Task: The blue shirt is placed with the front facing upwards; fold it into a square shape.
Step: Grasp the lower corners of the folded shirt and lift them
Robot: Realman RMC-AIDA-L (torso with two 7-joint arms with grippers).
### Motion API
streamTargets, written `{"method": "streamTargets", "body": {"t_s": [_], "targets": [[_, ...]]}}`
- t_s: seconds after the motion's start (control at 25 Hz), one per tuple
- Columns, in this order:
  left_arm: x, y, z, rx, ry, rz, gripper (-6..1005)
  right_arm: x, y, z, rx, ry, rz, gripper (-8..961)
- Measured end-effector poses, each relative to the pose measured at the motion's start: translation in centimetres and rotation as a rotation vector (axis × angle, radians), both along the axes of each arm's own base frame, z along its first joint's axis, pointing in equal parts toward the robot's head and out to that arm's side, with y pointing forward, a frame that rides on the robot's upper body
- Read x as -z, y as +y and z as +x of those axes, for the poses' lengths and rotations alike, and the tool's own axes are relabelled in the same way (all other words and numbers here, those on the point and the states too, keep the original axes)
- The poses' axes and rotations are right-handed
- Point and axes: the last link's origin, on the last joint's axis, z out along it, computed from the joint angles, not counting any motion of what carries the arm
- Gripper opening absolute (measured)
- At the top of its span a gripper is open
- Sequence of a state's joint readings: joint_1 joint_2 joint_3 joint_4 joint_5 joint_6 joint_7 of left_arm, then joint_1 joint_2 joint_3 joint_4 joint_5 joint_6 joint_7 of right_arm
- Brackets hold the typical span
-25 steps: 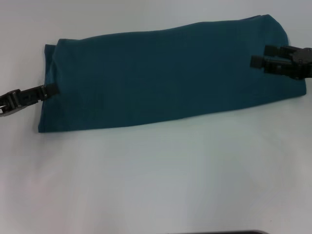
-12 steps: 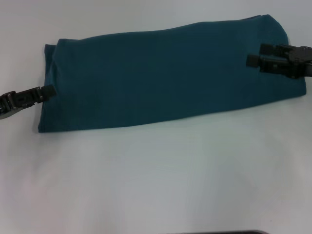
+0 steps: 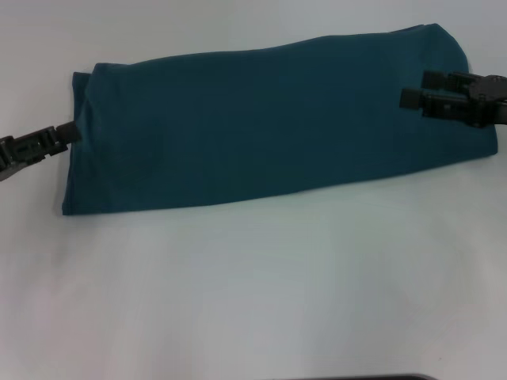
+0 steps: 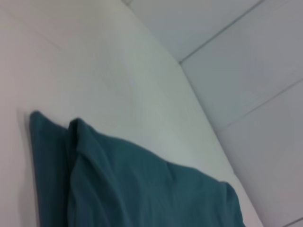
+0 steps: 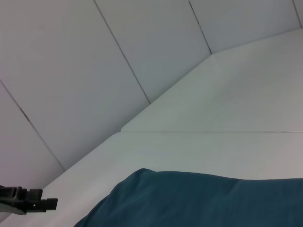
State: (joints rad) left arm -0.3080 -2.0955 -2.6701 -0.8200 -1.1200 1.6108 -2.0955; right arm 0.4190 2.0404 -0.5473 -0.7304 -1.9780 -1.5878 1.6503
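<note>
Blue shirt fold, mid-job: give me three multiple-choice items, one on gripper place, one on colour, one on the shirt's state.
1. Where is the left gripper?
A. at the shirt's left edge
B. over the shirt's middle
C. out of view

2. What colour is the blue shirt?
A. red
B. dark teal-blue
C. yellow

3. What state is the shirt in?
A. spread out with sleeves showing
B. crumpled in a heap
C. folded into a long band

Answers:
1 A, its tip meets the left edge.
2 B, plain teal cloth on the white table.
3 C, a long strip; the right gripper is over its right end.
</note>
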Motion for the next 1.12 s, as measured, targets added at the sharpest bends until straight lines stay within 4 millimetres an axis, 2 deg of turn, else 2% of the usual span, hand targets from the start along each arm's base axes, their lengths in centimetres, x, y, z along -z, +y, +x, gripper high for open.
{"method": "streamTargets", "body": {"t_s": [0.16, 0.32, 0.48, 0.72, 0.96, 1.12], "targets": [[0.0, -0.1, 0.3, 0.047, 0.011, 0.005, 564, 0.1, -0.1, 0.0, 0.002, 0.003, -0.002, 885], [0.9, 0.1, 0.8, 0.097, 0.055, -0.037, 627, 0.2, -0.1, 0.0, 0.007, 0.009, -0.004, 883], [1.3, 0.1, 0.8, 0.134, 0.08, 0.013, 688, 0.2, -0.1, -0.1, 0.01, 0.014, -0.006, 881], [1.2, 0.2, 0.9, 0.124, 0.074, 0.026, 767, 0.2, -0.1, -0.1, 0.01, 0.017, -0.008, 878], [0.4, -0.2, -0.3, -0.015, 0.033, -0.051, 780, 0.2, -0.1, -0.1, 0.01, 0.016, -0.008, 875], [0.8, -0.7, -1.4, -0.131, 0.004, -0.094, 774, 0.1, -0.1, -0.1, 0.018, 0.016, -0.02, 873]]}}
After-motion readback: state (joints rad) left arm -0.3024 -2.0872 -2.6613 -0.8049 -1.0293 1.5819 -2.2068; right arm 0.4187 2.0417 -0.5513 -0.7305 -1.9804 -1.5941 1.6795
